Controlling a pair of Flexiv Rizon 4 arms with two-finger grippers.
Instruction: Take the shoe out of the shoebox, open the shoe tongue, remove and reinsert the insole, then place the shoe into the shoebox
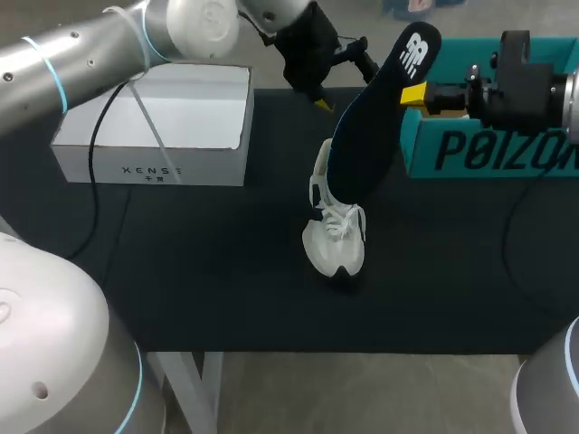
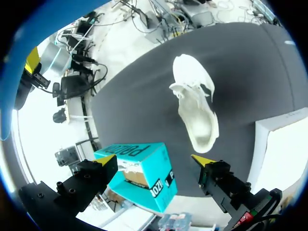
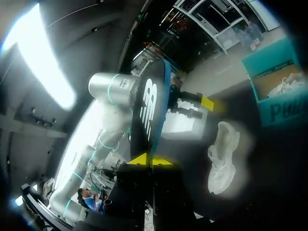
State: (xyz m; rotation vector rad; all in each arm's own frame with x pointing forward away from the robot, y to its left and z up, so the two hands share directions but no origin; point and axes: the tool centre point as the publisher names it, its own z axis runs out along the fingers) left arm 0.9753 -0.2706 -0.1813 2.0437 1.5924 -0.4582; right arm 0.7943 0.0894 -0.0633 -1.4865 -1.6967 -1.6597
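Our right gripper point(image 3: 150, 161) is clamped on the insole point(image 3: 149, 110), while our left gripper point(image 2: 154, 160) hangs wide open, holding nothing, above the shoe point(image 2: 197, 110).

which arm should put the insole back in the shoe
Left. The right gripper is shut on the insole, whose lower end hangs at the shoe. The left gripper is open and holds nothing, with the shoe ahead of it.

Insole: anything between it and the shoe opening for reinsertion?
Nothing visible. The dark blue foam insole hangs in the right end effector above the white lace-up sneaker on the black table, with only air between them. The open left end effector sits off to the far side, out of that path.
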